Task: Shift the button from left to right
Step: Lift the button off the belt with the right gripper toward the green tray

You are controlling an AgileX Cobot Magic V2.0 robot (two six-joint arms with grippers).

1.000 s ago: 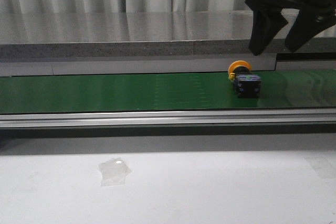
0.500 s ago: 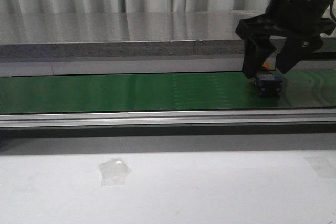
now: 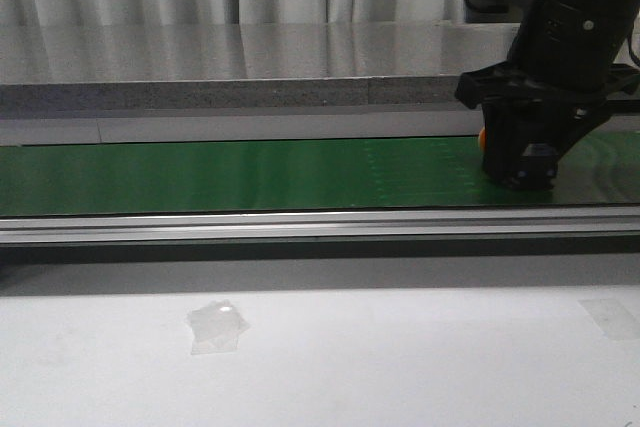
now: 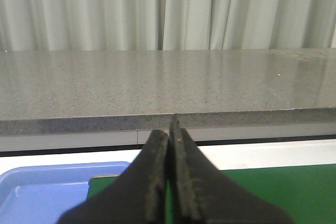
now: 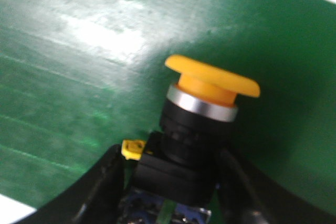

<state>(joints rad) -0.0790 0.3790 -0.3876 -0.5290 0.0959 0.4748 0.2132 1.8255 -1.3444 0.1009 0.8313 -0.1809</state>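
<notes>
Looking across the bench from the front, the right gripper (image 3: 528, 179) is down on the green belt (image 3: 250, 175) at its right end, its black fingers standing on either side of the button (image 3: 537, 159). Only a sliver of the orange cap shows at the left edge of the gripper, and the dark body sits low between the fingers. This looks like the grasping step: the arm is lowered over the part but has not lifted it. Whether the jaws are pressing on the body or only flanking it, I cannot tell from here. A small scrap of clear film (image 3: 217, 327) lies on the white bench in front, well away from the work.

The left wrist view shows the left gripper (image 4: 169, 182) with its jaws clenched together on nothing, idling over the belt beside a blue tray (image 4: 47, 190). The button is not in this view.

The right wrist view gives the clearest look at the button (image 5: 194, 129). It lies on the belt with its round yellow-orange cap pointing away from the fingers (image 5: 100, 187), above a silver ring, a black collar and a boxy black body with a small yellow tab. The fingers sit close at both sides of the body, but contact is not plain. The next move likely calls for a firm squeeze on the flat body, not the round cap, then a straight lift.
</notes>
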